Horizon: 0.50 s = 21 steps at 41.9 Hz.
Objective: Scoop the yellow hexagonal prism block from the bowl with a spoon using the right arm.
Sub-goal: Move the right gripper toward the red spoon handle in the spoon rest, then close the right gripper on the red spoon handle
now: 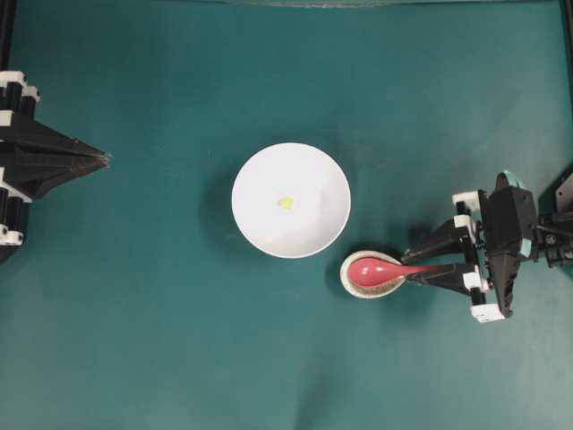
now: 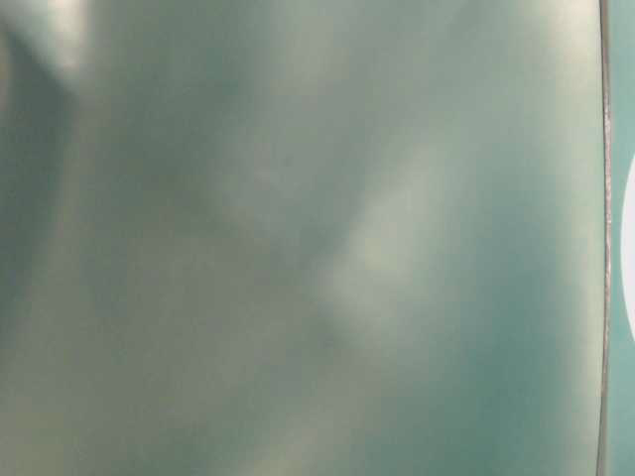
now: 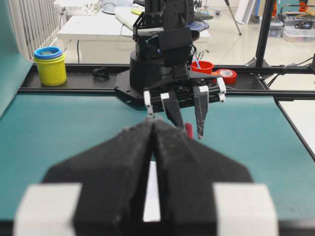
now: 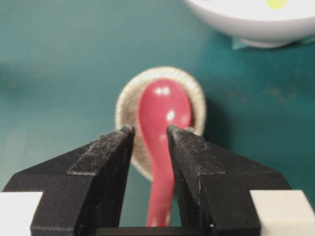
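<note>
The white bowl (image 1: 246,179) sits mid-table with the tiny yellow hexagonal prism block (image 1: 286,203) inside it. To the bowl's lower right lies the pink-red spoon (image 1: 372,270), scoop in a speckled oval spoon rest (image 1: 351,280), handle pointing right. My right gripper (image 1: 412,266) is open and straddles the handle. In the right wrist view the spoon (image 4: 162,113) runs between the fingers of the right gripper (image 4: 150,130), with a gap on the left side; the bowl (image 4: 256,24) and block (image 4: 275,4) show at the top. My left gripper (image 1: 106,159) is shut at the left edge, holding nothing.
The teal mat covers the table. In the left wrist view a yellow cup stack (image 3: 50,66) and red tape rolls (image 3: 226,74) stand beyond the table's far rail, behind the right arm. The table-level view is blurred teal and shows nothing usable.
</note>
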Each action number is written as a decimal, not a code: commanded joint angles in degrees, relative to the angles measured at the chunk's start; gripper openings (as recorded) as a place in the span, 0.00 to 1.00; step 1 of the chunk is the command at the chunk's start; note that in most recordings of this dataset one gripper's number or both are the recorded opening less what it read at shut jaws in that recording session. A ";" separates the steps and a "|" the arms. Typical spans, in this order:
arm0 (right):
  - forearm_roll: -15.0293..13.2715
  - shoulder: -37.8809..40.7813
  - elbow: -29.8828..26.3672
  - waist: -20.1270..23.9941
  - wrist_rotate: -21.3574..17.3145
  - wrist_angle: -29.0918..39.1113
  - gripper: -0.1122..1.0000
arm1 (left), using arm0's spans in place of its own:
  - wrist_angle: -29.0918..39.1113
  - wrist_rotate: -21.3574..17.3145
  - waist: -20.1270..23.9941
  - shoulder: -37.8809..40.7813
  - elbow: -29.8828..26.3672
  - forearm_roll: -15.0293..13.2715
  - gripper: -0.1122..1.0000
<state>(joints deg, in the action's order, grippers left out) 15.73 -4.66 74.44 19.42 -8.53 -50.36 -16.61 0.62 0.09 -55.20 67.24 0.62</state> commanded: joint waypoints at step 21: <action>4.39 6.06 1.23 3.96 0.18 -6.94 0.48 | -0.26 0.18 0.09 0.53 -1.14 0.09 0.10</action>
<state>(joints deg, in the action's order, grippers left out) 19.86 1.93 75.41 23.20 -8.61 -55.72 -16.61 0.70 0.09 -55.20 67.24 0.62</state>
